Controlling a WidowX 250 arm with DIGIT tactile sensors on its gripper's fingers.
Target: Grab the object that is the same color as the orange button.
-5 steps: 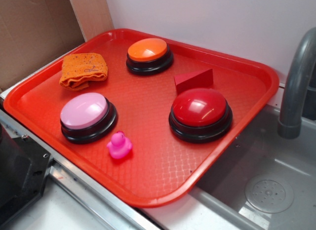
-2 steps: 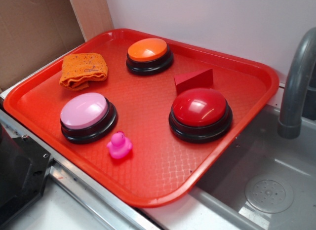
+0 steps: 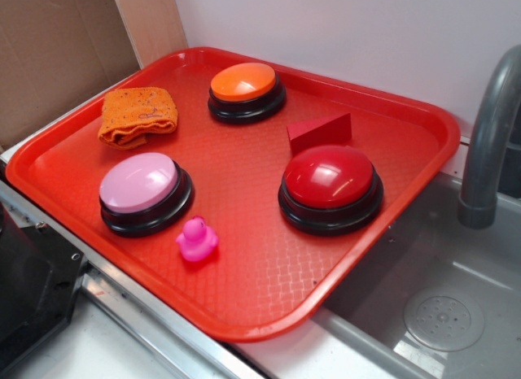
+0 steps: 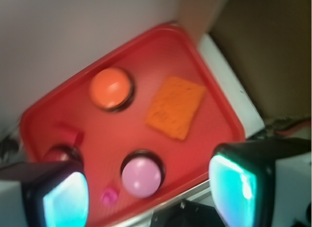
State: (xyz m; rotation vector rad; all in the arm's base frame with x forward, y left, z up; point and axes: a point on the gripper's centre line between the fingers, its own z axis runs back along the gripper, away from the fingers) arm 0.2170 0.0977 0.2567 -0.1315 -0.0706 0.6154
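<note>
You see a folded, speckled orange terry cloth (image 3: 137, 115) lying at the far left of the red plastic tray (image 3: 244, 314), well apart from your gripper (image 4: 148, 190), whose two fingers (image 4: 235, 187) stand spread wide with nothing between them. Right of the cloth sits the domed orange button on its black base (image 3: 245, 91), untouched. The wrist view is blurred, so the gripper seems to hang above the tray's near edge.

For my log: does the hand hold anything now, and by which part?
Nothing is held. The hand is open, high above the tray; the orange cloth lies untouched beside the orange button.
</note>
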